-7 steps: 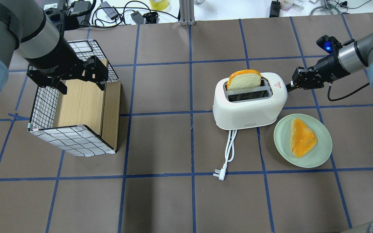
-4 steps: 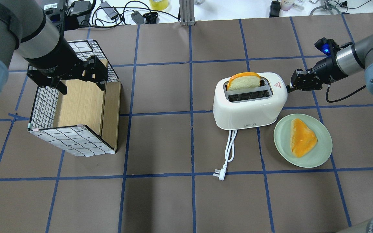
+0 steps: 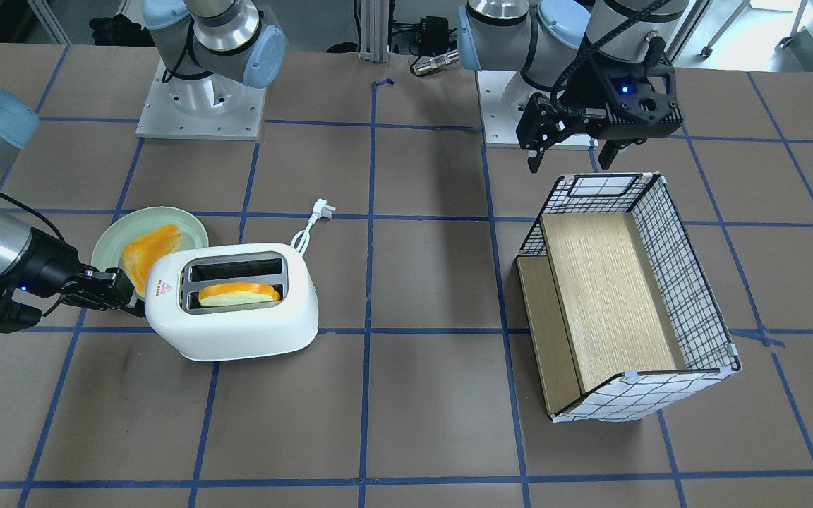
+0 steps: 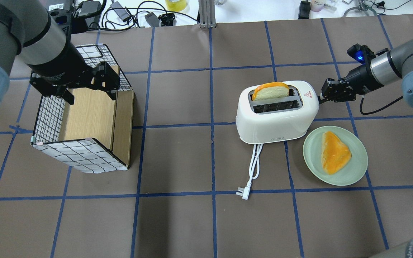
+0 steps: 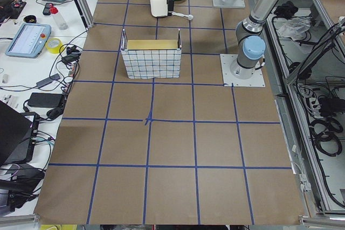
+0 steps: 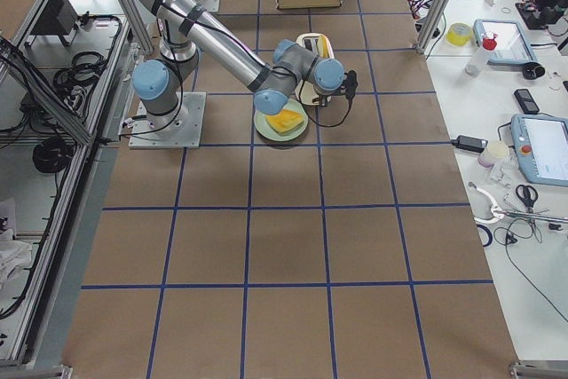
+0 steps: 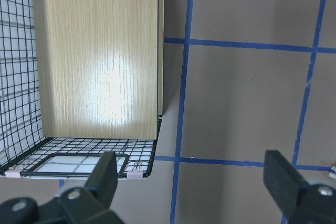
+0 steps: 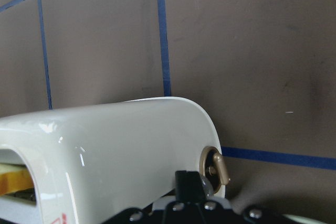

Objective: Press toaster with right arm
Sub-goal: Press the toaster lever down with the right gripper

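Observation:
The white toaster (image 4: 274, 122) stands right of the table's middle, with a red triangle sticker on top and an orange-crusted bread slice (image 4: 269, 91) low in its far slot. It also shows in the front view (image 3: 237, 331). My right gripper (image 4: 322, 96) is shut, and its tip touches the toaster's right end. In the right wrist view the shut fingertips (image 8: 184, 181) sit against that end, just beside the small knob (image 8: 215, 166). My left gripper (image 4: 90, 94) is open and empty above the back of a wire basket.
A green plate (image 4: 357, 168) with another bread piece (image 4: 333, 152) lies just in front of the toaster's right end. The white cord and plug (image 4: 244, 191) trail toward the table's front. The wire basket with wooden shelf (image 4: 81, 154) stands at the left.
My right gripper has moved down along the toaster's end. The bread slice has sunk lower into the slot. The left arm has not moved.

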